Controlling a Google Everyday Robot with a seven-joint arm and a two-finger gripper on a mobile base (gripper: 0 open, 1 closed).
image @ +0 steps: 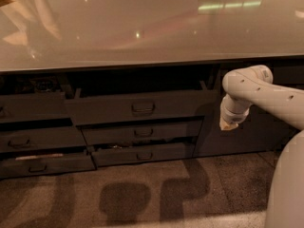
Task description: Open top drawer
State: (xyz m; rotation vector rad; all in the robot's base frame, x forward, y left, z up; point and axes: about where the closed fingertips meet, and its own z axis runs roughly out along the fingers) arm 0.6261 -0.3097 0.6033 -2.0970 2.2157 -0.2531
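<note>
Top drawer (104, 109) under the counter (142, 27) is judged already pulled partway out: a dark gap is seen above its front. Gripper (229, 124) is parked to its right, clear of the loop handle (143, 107). Grip state cannot be told. Little is judged left.

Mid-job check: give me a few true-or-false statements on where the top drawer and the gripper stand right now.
1. The top drawer is pulled out from under the countertop. True.
2. The gripper is on the drawer's handle. False: it hangs pointing down past the right end of the drawer front, apart from the handle.
3. Two shallower drawers sit stacked below the top drawer. True.
4. The arm reaches in from the left of the view. False: it comes in from the right.
</note>
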